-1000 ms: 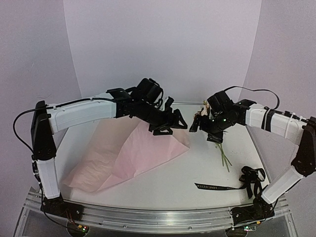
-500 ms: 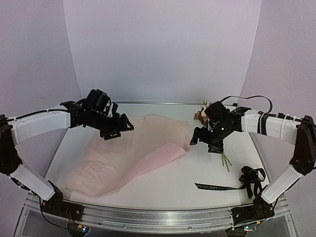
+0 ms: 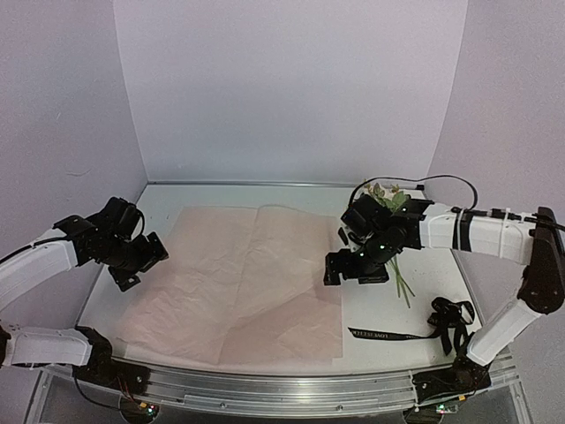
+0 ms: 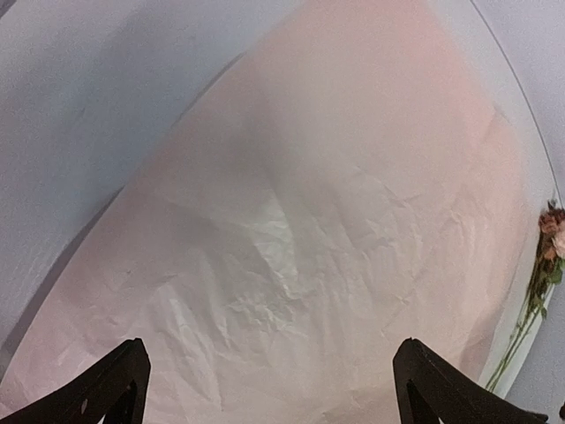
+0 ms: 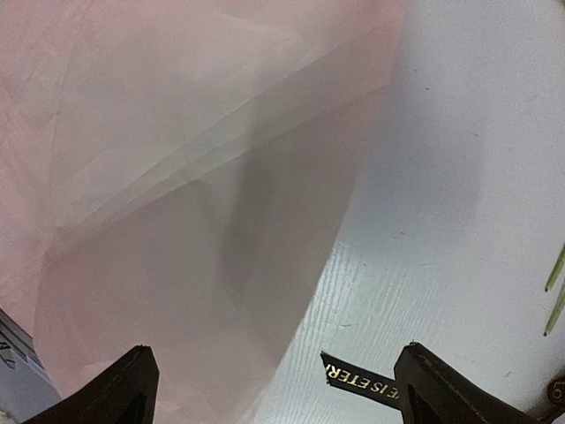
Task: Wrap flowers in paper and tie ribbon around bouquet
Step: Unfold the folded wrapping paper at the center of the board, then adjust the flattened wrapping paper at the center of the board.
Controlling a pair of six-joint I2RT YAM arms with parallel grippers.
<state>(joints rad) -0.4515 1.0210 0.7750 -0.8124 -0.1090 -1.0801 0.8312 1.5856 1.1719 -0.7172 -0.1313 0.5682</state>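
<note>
**Status: Paper Laid Flat, Wrapping Not Begun**

Left gripper (image 4: 274,399): jaws spread wide, nothing between them. It hovers at the left edge of the paper (image 3: 238,283).

Right gripper (image 5: 274,397): jaws spread, empty, above the paper's right edge.

The paper lies open and flat across the middle of the table (image 3: 212,196), creased but unrolled. The flowers (image 3: 386,192) lie off the sheet, just beside its far right corner, with blooms far and stems pointing near. The right arm hides their middle. The ribbon (image 3: 397,334) lies loose at the near right, apart from both.

Assessment: only sheet preparation appears done. Remaining steps: place flowers on paper, roll the cone, tie the ribbon.
</note>
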